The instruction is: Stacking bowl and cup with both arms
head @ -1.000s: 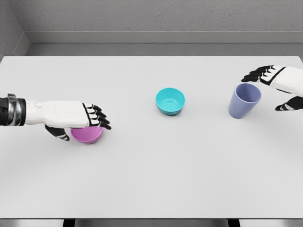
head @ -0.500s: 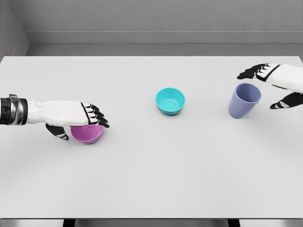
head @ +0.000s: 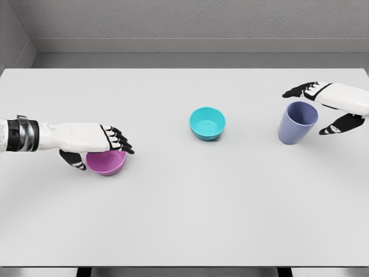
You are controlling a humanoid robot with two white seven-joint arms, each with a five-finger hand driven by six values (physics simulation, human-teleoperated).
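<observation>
You have a wide, matte white table (head: pixel 184 208) in front of you, with three small vessels spread well apart along its middle band. Your left hand (head: pixel 95 143) lies over the pink bowl (head: pixel 106 162) at the left, fingers draped across its rim and thumb off its left side; it is still open over the bowl, not wrapped around it. Your right hand (head: pixel 326 107) is spread wide beside the lavender cup (head: pixel 297 122), fingers behind the rim and thumb to its right, holding nothing.

To do this step well, settle each hand before lifting: close the left evenly on the pink bowl's wall so it does not tip, and bring the right in until thumb and fingers bracket the cup's body below the rim. The teal bowl (head: pixel 207 123) stands alone in the centre and looks the likely base for the stack.

All three appear to be smooth, thin-walled plastic: the bowls round and shallow, the cup taller and tapering to a narrower foot, so it may slip upward in a loose squeeze.
</observation>
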